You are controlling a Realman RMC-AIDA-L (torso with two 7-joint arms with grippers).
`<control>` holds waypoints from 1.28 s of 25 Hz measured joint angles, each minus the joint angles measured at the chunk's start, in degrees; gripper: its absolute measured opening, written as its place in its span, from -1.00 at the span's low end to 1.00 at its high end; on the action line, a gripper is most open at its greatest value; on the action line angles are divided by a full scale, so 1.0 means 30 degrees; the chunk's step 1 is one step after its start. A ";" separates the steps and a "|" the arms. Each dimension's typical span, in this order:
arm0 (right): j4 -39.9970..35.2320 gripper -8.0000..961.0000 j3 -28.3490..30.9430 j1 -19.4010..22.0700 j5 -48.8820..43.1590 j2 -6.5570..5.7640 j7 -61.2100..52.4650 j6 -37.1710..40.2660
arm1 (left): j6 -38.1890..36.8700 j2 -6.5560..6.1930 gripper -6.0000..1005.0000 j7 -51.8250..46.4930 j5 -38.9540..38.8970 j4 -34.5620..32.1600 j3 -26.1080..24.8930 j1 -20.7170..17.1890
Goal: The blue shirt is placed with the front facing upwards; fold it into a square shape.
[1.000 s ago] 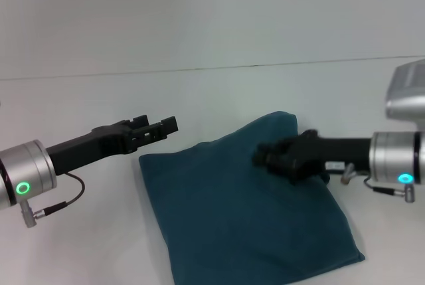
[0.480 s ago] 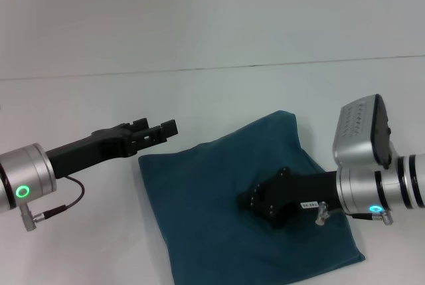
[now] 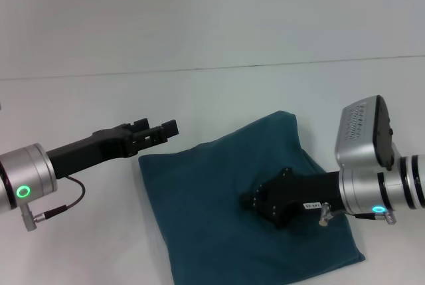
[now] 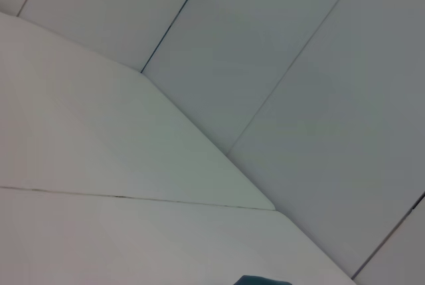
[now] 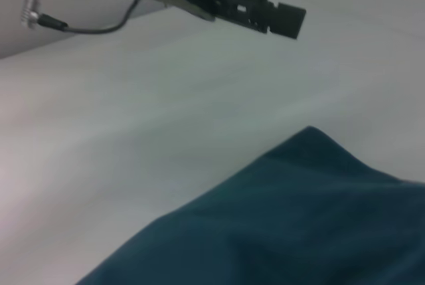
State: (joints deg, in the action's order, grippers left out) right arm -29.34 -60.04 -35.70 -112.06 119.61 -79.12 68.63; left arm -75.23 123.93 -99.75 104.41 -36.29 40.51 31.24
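Blue shirt [image 3: 232,212] lies as a compact, roughly square bundle on the white table [image 3: 80,245], front-right of centre. Right gripper [image 3: 259,202] rests on its middle; finger state: closed. Left gripper [image 3: 163,129] hovers just beside the far-left corner, fingers apparently spread. Judged: final flattening; next, lift clear without dragging cloth. Pale panelled wall [image 3: 199,12] behind.

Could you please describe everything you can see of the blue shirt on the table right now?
The dark teal-blue cotton shirt is already folded into a rough, slightly skewed square lying flat on the white table, its surface softly rumpled. No lettering or label shows. The right gripper sits over its middle; contact cannot be confirmed. The left gripper hangs just beyond its far left corner, apart from it.
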 joint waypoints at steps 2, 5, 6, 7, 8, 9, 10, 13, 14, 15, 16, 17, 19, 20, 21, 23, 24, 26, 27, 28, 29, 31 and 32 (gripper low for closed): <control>-0.0416 -0.94 0.0051 0.0216 0.0129 0.0001 0.0058 0.0426 | 0.0000 -0.0003 0.79 0.0000 0.0000 0.0000 0.0004 0.0020; -0.1116 -0.93 0.0087 0.0662 0.0394 0.0000 0.0081 0.1033 | 0.0001 -0.0003 0.79 -0.0001 0.0001 0.0000 0.0006 0.0058; -0.1247 -0.93 0.0102 0.0816 0.0461 -0.0012 0.0084 0.1187 | 0.0001 -0.0001 0.79 0.0000 0.0000 0.0000 0.0004 0.0065; -0.1288 -0.93 0.0105 0.0899 0.0463 -0.0037 0.0085 0.1252 | 0.0000 0.0005 0.79 -0.0001 0.0000 0.0004 0.0004 0.0073; -0.1328 -0.92 0.0113 0.0967 0.0467 -0.0065 0.0086 0.1312 | 0.0001 0.0013 0.79 0.0000 0.0000 0.0013 0.0004 0.0081; -0.1335 -0.92 0.0115 0.1049 0.0413 -0.0098 0.0087 0.1321 | 0.0001 0.0017 0.78 0.0000 -0.0003 0.0019 0.0003 0.0086; -0.1339 -0.92 0.0122 0.1115 0.0292 -0.0123 0.0085 0.1310 | 0.0001 0.0019 0.78 -0.0001 -0.0026 0.0032 0.0003 0.0086; -0.1318 -0.91 0.0184 0.1310 -0.0325 -0.0179 -0.0054 0.1230 | 0.0001 0.0025 0.78 -0.0001 -0.0145 0.0074 0.0002 0.0091; -0.1318 -0.90 0.0184 0.1310 -0.0325 -0.0179 -0.0054 0.1230 | 0.0001 0.0026 0.78 0.0000 -0.0151 0.0080 0.0003 0.0093; -0.1312 -0.90 0.0216 0.1393 -0.0428 -0.0189 -0.0067 0.1226 | 0.0001 0.0027 0.78 -0.0001 -0.0154 0.0083 0.0003 0.0095; -0.1310 -0.90 0.0242 0.1465 -0.0490 -0.0195 -0.0068 0.1222 | 0.0000 0.0026 0.78 -0.0001 -0.0155 0.0084 0.0002 0.0097; -0.1310 -0.90 0.0259 0.1585 -0.0509 -0.0213 -0.0071 0.1220 | 0.0000 0.0027 0.77 -0.0001 -0.0157 0.0085 0.0001 0.0099; -0.1320 -0.89 0.0305 0.1762 -0.0514 -0.0249 -0.0074 0.1228 | 0.0001 0.0027 0.77 -0.0001 -0.0161 0.0086 0.0002 0.0102; -0.1327 -0.89 0.0369 0.1848 -0.0514 -0.0266 -0.0075 0.1271 | 0.0001 0.0027 0.77 -0.0001 -0.0163 0.0085 0.0002 0.0103; -0.1337 -0.88 0.0449 0.1938 -0.0514 -0.0280 -0.0076 0.1324 | 0.0000 0.0027 0.77 -0.0001 -0.0165 0.0085 0.0002 0.0105; -0.1380 -0.88 0.0658 0.2122 -0.0516 -0.0304 -0.0060 0.1376 | 0.0001 0.0027 0.77 -0.0001 -0.0171 0.0086 0.0002 0.0105; -0.1426 -0.87 0.0722 0.2193 -0.0518 -0.0310 -0.0045 0.1398 | 0.0000 0.0023 0.77 -0.0001 -0.0174 0.0086 0.0002 0.0110; -0.1693 -0.87 0.0812 0.2394 -0.0523 -0.0314 -0.0045 0.1495 | 0.0000 0.0011 0.76 -0.0005 -0.0177 0.0087 0.0003 0.0138; -0.1807 -0.87 0.0847 0.2491 -0.0523 -0.0316 -0.0044 0.1539 | 0.0000 0.0001 0.76 -0.0009 -0.0177 0.0086 0.0002 0.0159; -0.1997 -0.86 0.0948 0.2633 -0.0506 -0.0317 -0.0010 0.1687 | 0.0000 -0.0003 0.76 -0.0016 -0.0177 0.0086 0.0002 0.0175; -0.2134 -0.86 0.1069 0.2738 -0.0479 -0.0317 0.0027 0.1841 | 0.0013 -0.0003 0.76 -0.0035 -0.0178 0.0085 0.0002 0.0188; -0.2572 -0.85 0.1782 0.2872 -0.0331 -0.0277 0.0101 0.2356 | 0.0127 -0.0004 0.76 -0.0086 -0.0179 0.0116 0.0001 0.0223; -0.2784 -0.85 0.2193 0.2894 -0.0216 -0.0249 0.0110 0.2642 | 0.0207 -0.0004 0.76 -0.0115 -0.0178 0.0219 0.0004 0.0276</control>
State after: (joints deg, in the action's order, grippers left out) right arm -37.69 -53.46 -27.01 -112.71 118.86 -78.79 76.55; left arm -74.61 123.92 -100.09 103.87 -35.63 40.52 32.07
